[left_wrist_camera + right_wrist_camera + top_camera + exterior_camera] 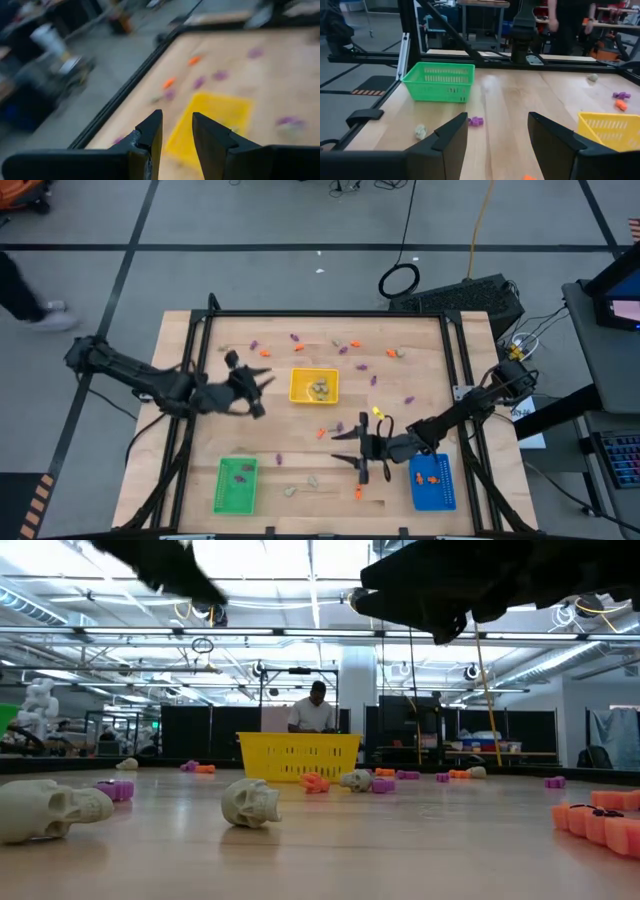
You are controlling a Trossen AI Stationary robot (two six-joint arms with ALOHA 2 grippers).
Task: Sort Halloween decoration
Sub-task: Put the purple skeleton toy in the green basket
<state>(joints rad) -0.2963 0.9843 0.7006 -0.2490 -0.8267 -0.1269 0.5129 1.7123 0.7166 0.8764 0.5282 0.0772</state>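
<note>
Closest to the low camera lay a pale little skull (50, 808) and a second skull (250, 802) on the wood table (420, 350), waiting to be sorted. Many more Halloween trinkets lay spread over the table, like purple ones (295, 337) near the far edge and an orange one (320, 432) in the middle. Each colour had its own home, I think. The yellow tray (296, 375) held pale pieces (318, 389), the green tray (222, 465) held two purple pieces (240, 475), and the blue tray (414, 500) held orange pieces (430, 477). My right gripper (497, 117) hung above the table just beside the blue tray, with its fingers partly open and nothing between them. I judged it was free to go for a new piece, maybe the orange bit (358, 493) lying close under it. My left gripper (176, 117) was up in the air beside the yellow tray. Its fingers had only a small gap, and that gap was empty too. It was tipped toward the yellow tray, near the place where pale pieces belong.
</note>
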